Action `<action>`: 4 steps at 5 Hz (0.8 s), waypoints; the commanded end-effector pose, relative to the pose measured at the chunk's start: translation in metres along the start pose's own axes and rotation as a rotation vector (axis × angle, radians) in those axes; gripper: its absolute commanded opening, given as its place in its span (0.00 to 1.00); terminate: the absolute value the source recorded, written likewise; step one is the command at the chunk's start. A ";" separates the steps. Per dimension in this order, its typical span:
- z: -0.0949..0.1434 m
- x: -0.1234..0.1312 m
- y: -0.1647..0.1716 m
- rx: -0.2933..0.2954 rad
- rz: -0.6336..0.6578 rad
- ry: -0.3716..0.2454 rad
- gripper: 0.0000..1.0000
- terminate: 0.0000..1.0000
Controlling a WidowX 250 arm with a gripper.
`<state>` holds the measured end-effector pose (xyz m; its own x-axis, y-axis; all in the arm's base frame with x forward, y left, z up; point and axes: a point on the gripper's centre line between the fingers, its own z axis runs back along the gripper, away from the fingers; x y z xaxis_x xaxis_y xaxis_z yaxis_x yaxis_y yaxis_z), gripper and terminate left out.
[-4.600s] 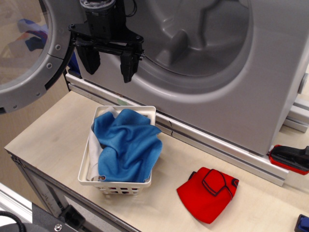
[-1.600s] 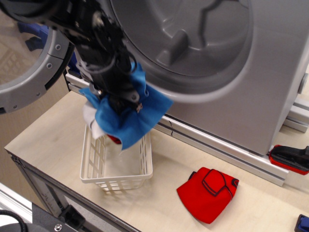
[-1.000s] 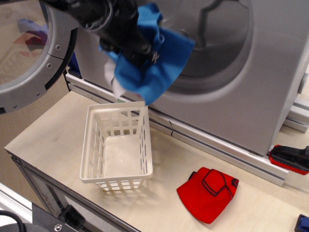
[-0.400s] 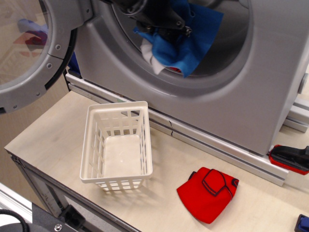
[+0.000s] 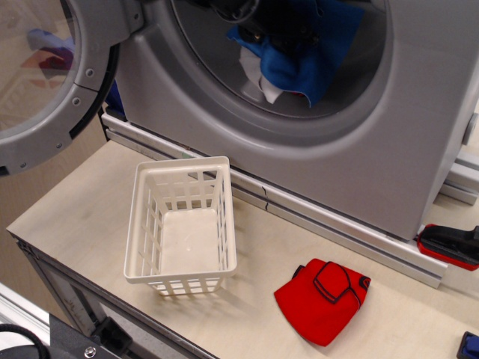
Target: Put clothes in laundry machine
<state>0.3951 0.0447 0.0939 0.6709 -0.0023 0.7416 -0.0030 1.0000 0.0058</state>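
While the washer [image 5: 314, 149] stands along the far edge of the tabletop [image 5: 75, 202], we see the clothes [image 5: 307, 60], a bright blue cloth bundled with a smaller white one, hanging inside its round drum mouth, clear of the tabletop. We make out the dark pincer [image 5: 281, 26] at the top of the bundle and partly buried in the blue folds; it seems clamped on the cloth, though its fingers are hidden. Its round door [image 5: 52, 82] stands swung open past the far left corner. Near the left front edge we see the white basket [image 5: 183, 277] with nothing in it, and toward the right front edge lies a red garment [image 5: 322, 295] with black trim.
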 end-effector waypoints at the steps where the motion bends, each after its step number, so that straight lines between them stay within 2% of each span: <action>1: 0.010 0.014 0.011 0.032 0.069 -0.031 1.00 0.00; 3: 0.040 0.002 0.016 -0.001 0.053 0.066 1.00 0.00; 4: 0.060 -0.009 0.020 -0.023 0.050 0.066 1.00 0.00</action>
<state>0.3471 0.0570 0.1094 0.7606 0.0600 0.6465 -0.0219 0.9975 -0.0668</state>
